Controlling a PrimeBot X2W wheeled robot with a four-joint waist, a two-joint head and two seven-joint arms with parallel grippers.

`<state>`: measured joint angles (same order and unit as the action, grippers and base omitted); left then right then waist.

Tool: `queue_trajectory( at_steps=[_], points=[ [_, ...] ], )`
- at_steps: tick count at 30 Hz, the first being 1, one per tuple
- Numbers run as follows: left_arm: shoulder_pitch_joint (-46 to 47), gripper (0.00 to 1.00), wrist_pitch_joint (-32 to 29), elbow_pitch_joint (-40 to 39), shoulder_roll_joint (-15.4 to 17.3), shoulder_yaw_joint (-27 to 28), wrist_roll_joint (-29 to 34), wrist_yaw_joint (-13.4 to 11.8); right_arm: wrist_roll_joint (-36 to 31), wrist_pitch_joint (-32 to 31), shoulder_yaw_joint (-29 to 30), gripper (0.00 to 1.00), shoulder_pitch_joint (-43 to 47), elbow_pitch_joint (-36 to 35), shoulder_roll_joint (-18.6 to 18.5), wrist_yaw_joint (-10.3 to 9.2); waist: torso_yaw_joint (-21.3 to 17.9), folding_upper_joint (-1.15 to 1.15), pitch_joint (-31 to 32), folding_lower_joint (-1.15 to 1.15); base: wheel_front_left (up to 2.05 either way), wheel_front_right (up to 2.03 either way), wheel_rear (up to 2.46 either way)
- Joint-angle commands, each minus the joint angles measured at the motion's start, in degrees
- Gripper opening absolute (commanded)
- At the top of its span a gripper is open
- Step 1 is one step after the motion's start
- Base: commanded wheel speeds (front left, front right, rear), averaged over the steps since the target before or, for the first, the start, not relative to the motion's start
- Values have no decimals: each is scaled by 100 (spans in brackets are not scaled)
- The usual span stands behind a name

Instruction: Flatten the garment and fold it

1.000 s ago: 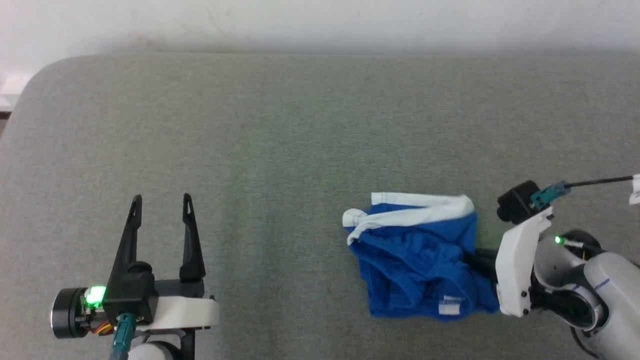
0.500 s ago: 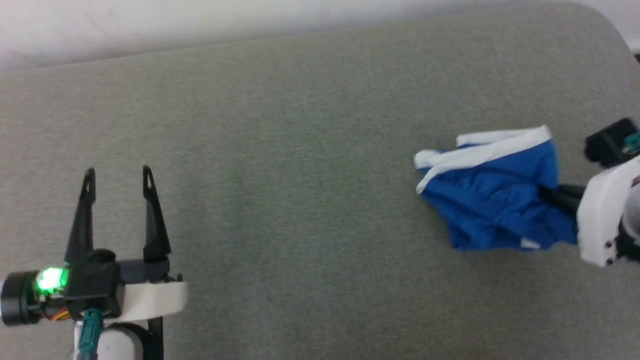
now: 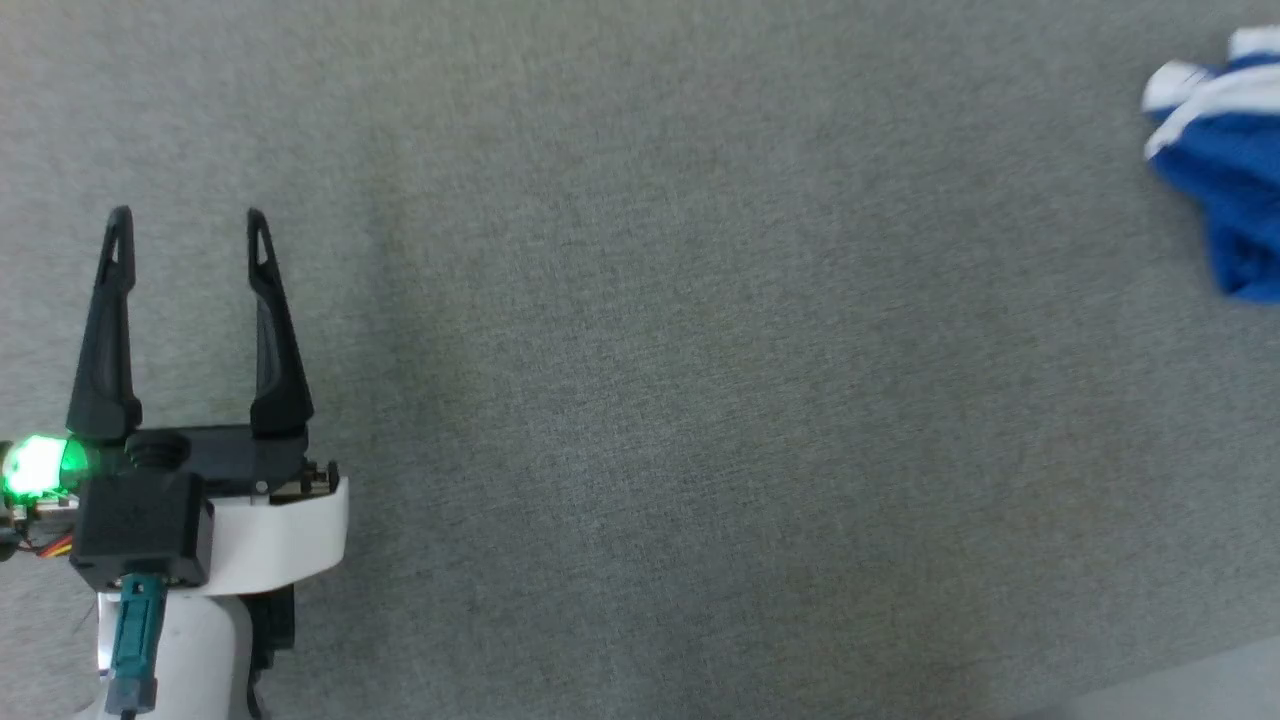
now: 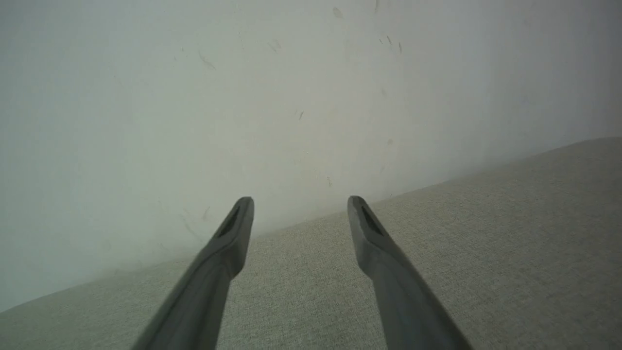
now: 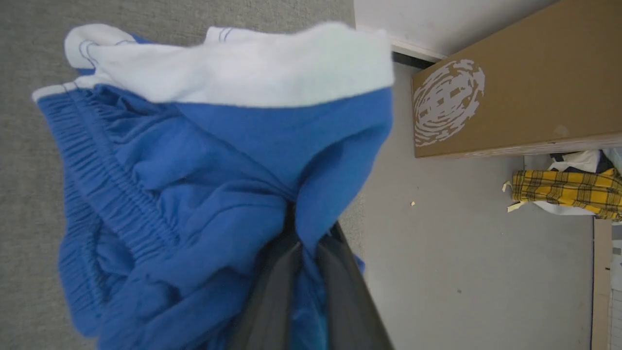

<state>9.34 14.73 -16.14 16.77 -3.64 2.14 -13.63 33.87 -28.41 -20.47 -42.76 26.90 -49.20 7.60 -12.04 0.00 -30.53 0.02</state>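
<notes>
The garment [image 3: 1225, 200] is a bunched heap of royal-blue fabric with white bands, cut off by the upper right edge of the head view. In the right wrist view the garment [image 5: 194, 170] hangs crumpled, its elastic waistband at the left and a white band on top. My right gripper [image 5: 303, 238] is shut on a fold of its blue fabric, with cloth covering the fingertips. My left gripper [image 3: 188, 220] stands open and empty over the grey surface at the lower left, far from the garment. The left gripper [image 4: 301, 201] points toward a pale wall.
A grey padded surface [image 3: 650, 400] spreads under everything, and its edge meets pale floor [image 3: 1200, 690] at the lower right. Beyond that edge in the right wrist view are a cardboard box [image 5: 510, 97], a yellow plaid cloth [image 5: 559, 192] and grey floor [image 5: 461, 267].
The head camera has swung, so the whole picture has shifted: the garment sits at the upper right edge and my right gripper has left the frame. The left gripper stays open.
</notes>
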Motion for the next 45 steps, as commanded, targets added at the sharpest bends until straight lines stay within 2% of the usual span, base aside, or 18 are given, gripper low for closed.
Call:
queue_trajectory(
  at_steps=[1, 7, 8, 9, 13, 17, 19, 25, 30, 39, 45],
  points=[
    [120, 100, 27, -77, 65, -27, 78, -68, -113, 102, 152, 0, -246, 247, 85, -11, -65, 0, -594, -2, 0, 0, 0],
    [213, 100, 27, -106, 132, -127, 30, -196, -586, 262, 317, 0, -630, 988, 362, -11, -16, 0, -653, -2, 0, 0, 0],
    [223, 100, 27, -86, 124, -152, 17, -221, -696, 330, 358, 47, -669, 1107, 399, -11, -5, 0, -610, -2, 0, 0, 0],
    [229, 100, 27, -67, 115, -176, 4, -247, -827, 396, 400, 100, -701, 1223, 416, -11, 9, 0, -549, -2, 0, 0, 0],
    [180, 100, 27, 67, 65, -250, -96, -326, -1465, 832, 601, 100, -803, 1469, 366, -11, 93, 0, -123, -2, 0, 0, 0],
    [-21, 100, 27, 232, -6, -276, -192, -413, -1974, 1560, 879, 100, -880, 1205, 385, -11, 173, 0, 397, -2, 0, 0, 0],
    [-144, 100, 27, 322, -45, -226, -283, -444, -2182, 1944, 1154, 100, -913, 991, 527, -11, 216, 0, 634, -2, 0, 0, 0],
    [-509, 100, 27, 586, -191, -122, -462, -418, -2507, 3208, 1709, 100, -620, 61, 1253, -11, 476, 0, 1276, -2, 0, 0, 0],
    [-735, 100, 27, 828, -330, -50, -572, -291, -2841, 4141, 2090, 100, 53, -714, 2105, -11, 777, 0, 1762, -2, 0, 0, 0],
    [-1046, 100, 27, 1240, -538, 22, -571, -80, -2667, 4337, 2022, 100, 1658, -2033, 3397, -11, 1104, 0, 2310, -2, 0, 0, 0],
    [-1118, 100, 27, 1489, -684, 16, -569, 96, -2475, 4339, 1958, 100, 2893, -2295, 4111, -11, 1236, 0, 2524, -2, 0, 0, 0]
  ],
)
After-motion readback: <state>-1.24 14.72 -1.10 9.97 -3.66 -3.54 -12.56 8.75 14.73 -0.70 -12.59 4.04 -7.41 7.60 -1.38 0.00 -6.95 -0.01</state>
